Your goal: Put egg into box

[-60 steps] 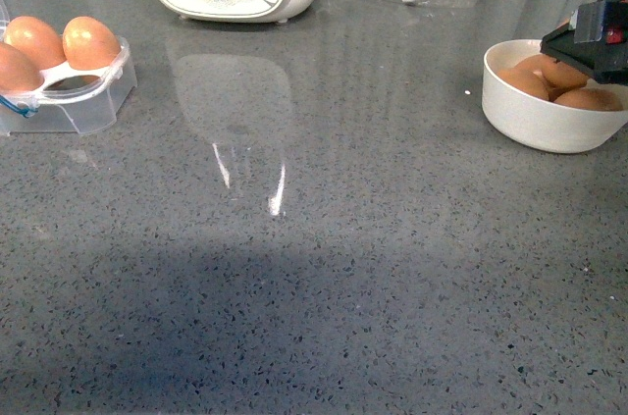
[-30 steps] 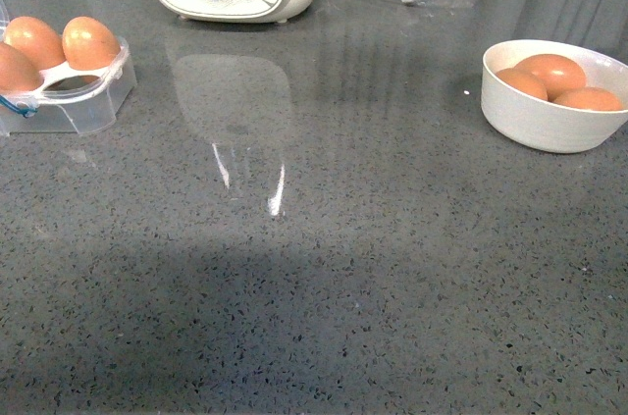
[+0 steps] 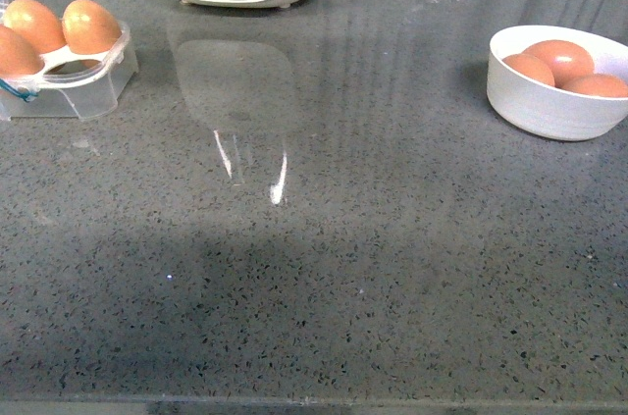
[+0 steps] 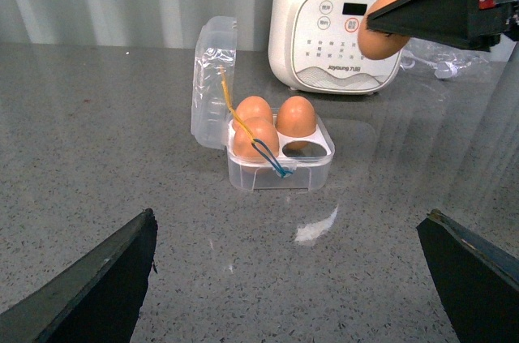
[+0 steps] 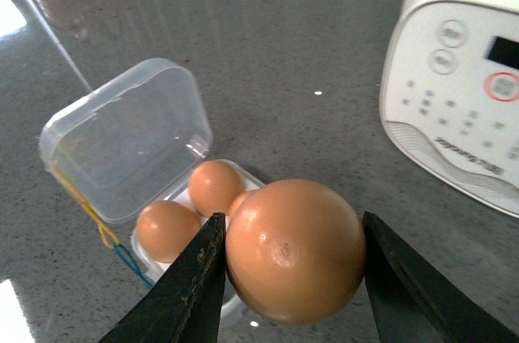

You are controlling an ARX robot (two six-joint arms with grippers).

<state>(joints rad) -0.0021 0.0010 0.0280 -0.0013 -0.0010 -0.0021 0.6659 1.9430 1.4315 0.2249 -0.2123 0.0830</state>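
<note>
Eggs (image 4: 296, 116), three of them, sit in the clear box (image 4: 276, 174) on the table (image 3: 343, 268). One cup of the box is bare, and its lid stands open. The right fingers (image 5: 199, 278) squeeze the egg (image 5: 296, 250) and hold it up in the air near the box, in front of a white machine (image 4: 345, 27). The left fingers (image 4: 113, 278) are wide apart and hold nothing. Three more eggs (image 3: 564, 57) lie in a white bowl (image 3: 549, 111), far from the box.

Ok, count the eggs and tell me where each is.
7. Three eggs sit in the box, three lie in the white bowl, and one egg is held in the right gripper. More may hide under those in the bowl.
</note>
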